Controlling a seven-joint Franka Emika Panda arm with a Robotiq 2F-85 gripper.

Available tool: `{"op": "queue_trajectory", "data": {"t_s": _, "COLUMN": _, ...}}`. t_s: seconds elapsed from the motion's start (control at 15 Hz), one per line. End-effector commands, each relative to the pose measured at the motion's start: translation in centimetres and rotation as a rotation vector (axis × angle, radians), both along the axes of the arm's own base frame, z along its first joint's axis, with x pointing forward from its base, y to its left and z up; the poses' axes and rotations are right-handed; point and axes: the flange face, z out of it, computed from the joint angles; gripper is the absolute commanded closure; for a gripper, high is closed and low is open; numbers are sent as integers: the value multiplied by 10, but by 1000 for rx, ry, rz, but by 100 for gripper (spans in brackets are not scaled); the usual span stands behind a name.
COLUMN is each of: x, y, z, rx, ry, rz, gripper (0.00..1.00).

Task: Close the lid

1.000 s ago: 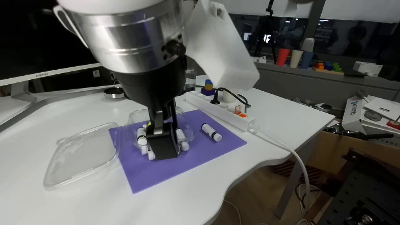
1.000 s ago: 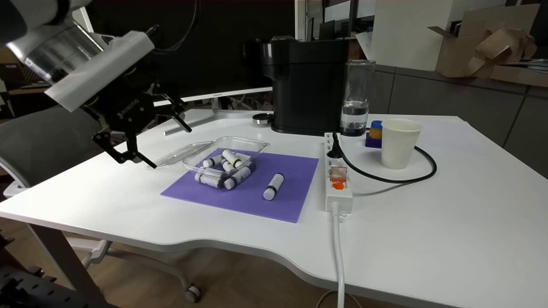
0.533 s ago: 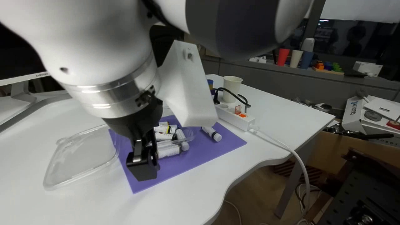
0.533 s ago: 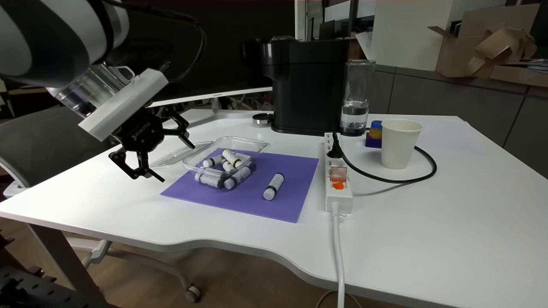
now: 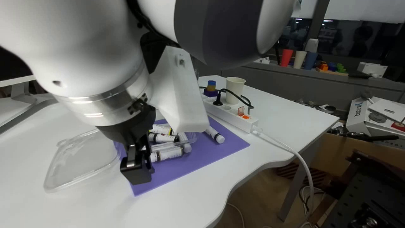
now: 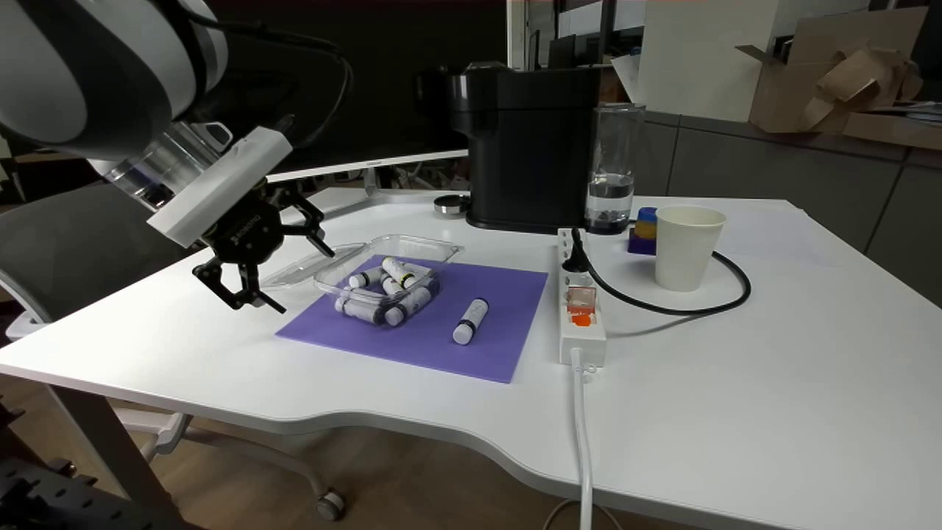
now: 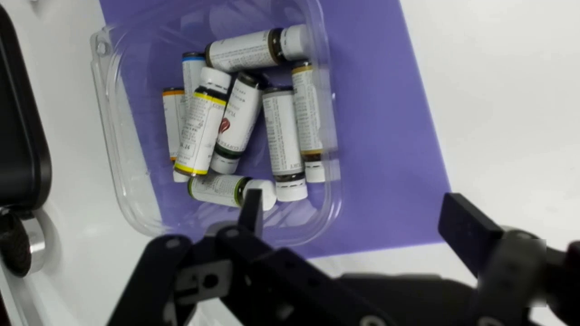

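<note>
The clear lid lies open on the white table beside the clear plastic box. In an exterior view the lid shows partly behind my gripper. It does not show in the wrist view. The box stands open on the purple mat and holds several small white-labelled bottles. My gripper is open and empty, above the table near the lid and the box corner. In an exterior view the near finger of the gripper hides part of the box and mat.
A loose bottle lies on the purple mat beside the box. A power strip with a cable, a paper cup and a tall black machine stand on the table. A round metal dish is at the back.
The arm has come lower and the gripper has moved off the box toward the table's front edge, slowing in the last half second. The gripper stays open. The lid and box have not moved.
</note>
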Motion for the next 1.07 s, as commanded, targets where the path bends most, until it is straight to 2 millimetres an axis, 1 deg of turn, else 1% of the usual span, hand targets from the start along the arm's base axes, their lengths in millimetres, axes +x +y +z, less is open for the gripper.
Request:
{"op": "queue_trajectory", "data": {"t_s": 0.0, "x": 15, "y": 22, "z": -3, "rx": -3, "ry": -87, "rz": 54, "gripper": 0}}
{"op": "queue_trajectory", "data": {"t_s": 0.2, "x": 24, "y": 35, "z": -11, "rx": 4, "ry": -100, "rz": 80, "gripper": 0}}
{"op": "queue_trajectory", "data": {"t_s": 0.47, "x": 34, "y": 43, "z": -33, "rx": -3, "ry": -81, "rz": 91, "gripper": 0}}
{"op": "queue_trajectory", "data": {"t_s": 0.67, "x": 42, "y": 53, "z": -46, "rx": -16, "ry": -104, "rz": 131, "gripper": 0}}
{"op": "queue_trajectory", "data": {"t_s": 0.87, "x": 47, "y": 63, "z": -55, "rx": -28, "ry": -139, "rz": 182, "gripper": 0}}
{"op": "queue_trajectory", "data": {"t_s": 1.0, "x": 48, "y": 69, "z": -56, "rx": -44, "ry": -165, "rz": 217, "gripper": 0}}
